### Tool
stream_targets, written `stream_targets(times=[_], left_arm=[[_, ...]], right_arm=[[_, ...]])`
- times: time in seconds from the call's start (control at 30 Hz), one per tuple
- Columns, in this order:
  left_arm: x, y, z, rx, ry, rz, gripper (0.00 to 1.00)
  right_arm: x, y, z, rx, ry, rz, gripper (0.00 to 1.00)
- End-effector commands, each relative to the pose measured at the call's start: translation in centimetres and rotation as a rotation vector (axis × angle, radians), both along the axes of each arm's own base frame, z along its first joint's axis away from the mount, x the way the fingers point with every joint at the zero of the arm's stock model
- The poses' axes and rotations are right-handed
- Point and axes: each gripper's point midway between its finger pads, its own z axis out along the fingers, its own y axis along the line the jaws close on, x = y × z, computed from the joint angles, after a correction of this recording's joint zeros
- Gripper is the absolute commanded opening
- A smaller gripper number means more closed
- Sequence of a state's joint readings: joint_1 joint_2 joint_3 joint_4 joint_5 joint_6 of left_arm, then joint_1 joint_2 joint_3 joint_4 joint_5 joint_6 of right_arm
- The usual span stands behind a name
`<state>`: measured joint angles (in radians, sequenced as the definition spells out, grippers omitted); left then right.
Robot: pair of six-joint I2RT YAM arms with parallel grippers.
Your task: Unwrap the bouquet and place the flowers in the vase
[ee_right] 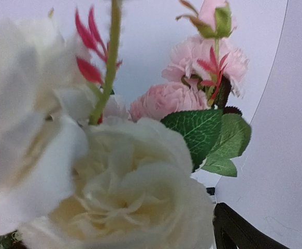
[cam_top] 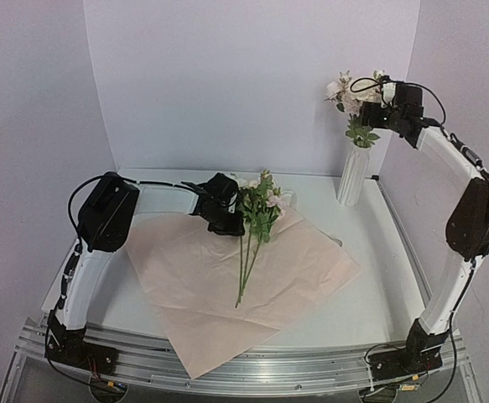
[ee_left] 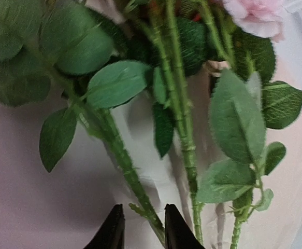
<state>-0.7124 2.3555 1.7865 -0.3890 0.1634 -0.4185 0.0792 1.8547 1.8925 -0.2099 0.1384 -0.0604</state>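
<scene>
Fingertips (ee_left: 114, 231) of my left gripper (ee_left: 143, 225) are straddling one thin green flower stem (ee_left: 124, 162); I cannot tell whether they are pinching it. Unplaced pink-and-white flowers (cam_top: 258, 206) are lying on the opened pale pink wrapping paper (cam_top: 227, 285). Other blooms (cam_top: 349, 92) are standing in the tall ribbed white vase (cam_top: 353, 176), with my right gripper (cam_top: 382, 105) wide open beside them.

flowers (cam_top: 257, 220) on paper (cam_top: 195, 281), vase (cam_top: 353, 175) behind right
</scene>
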Motion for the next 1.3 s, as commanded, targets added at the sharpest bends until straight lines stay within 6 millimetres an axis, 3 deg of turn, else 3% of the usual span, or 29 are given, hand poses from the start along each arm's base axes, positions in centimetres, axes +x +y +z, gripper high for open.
stream_targets(times=[0.0,0.1,0.2,0.3,0.4,0.53,0.63,0.77,0.9,1.13,1.2,1.27], left_arm=[[-0.3,1.1,-1.6,0.067,0.067,0.062,0.22],[-0.2,1.5,-2.7,0.107,0.094,0.078,0.16],[-0.2,1.9,-3.4,0.124,0.106,0.090,0.01],[-0.1,2.9,-2.9,0.104,0.139,0.136,0.00],[0.9,3.8,0.5,0.024,0.148,0.188,0.00],[2.2,3.6,7.2,-0.116,0.103,0.200,0.00],[2.2,3.5,11.0,-0.192,0.079,0.173,0.00],[1.8,3.8,15.3,-0.275,0.000,0.101,0.00],[1.5,4.8,18.3,-0.361,-0.096,0.031,0.00],[-0.6,5.9,18.0,-0.437,-0.069,0.006,0.00],[-0.8,5.7,18.6,-0.461,-0.080,-0.005,0.00],[-0.9,5.7,19.1,-0.467,-0.097,-0.011,0.00]], right_arm=[[-3.3,0.1,6.4,-0.005,-0.128,0.019,0.89],[-4.1,0.1,7.8,-0.013,-0.154,0.020,0.90],[-5.1,0.1,8.5,-0.019,-0.165,0.020,0.94],[-6.2,0.3,8.6,-0.015,-0.158,0.034,0.95],[-7.4,1.0,8.4,-0.005,-0.139,0.072,0.96],[-8.5,2.3,8.2,0.019,-0.119,0.141,0.97],[-9.2,4.5,8.3,0.071,-0.108,0.249,0.98],[-10.7,10.7,8.0,0.108,-0.070,0.420,0.98],[-11.8,18.9,5.1,0.243,0.049,0.557,0.98],[-10.2,33.8,-8.0,0.845,0.548,0.601,0.95],[-9.3,36.2,-12.1,0.929,0.657,0.569,0.94],[-8.9,37.9,-13.5,0.966,0.681,0.577,0.94]])
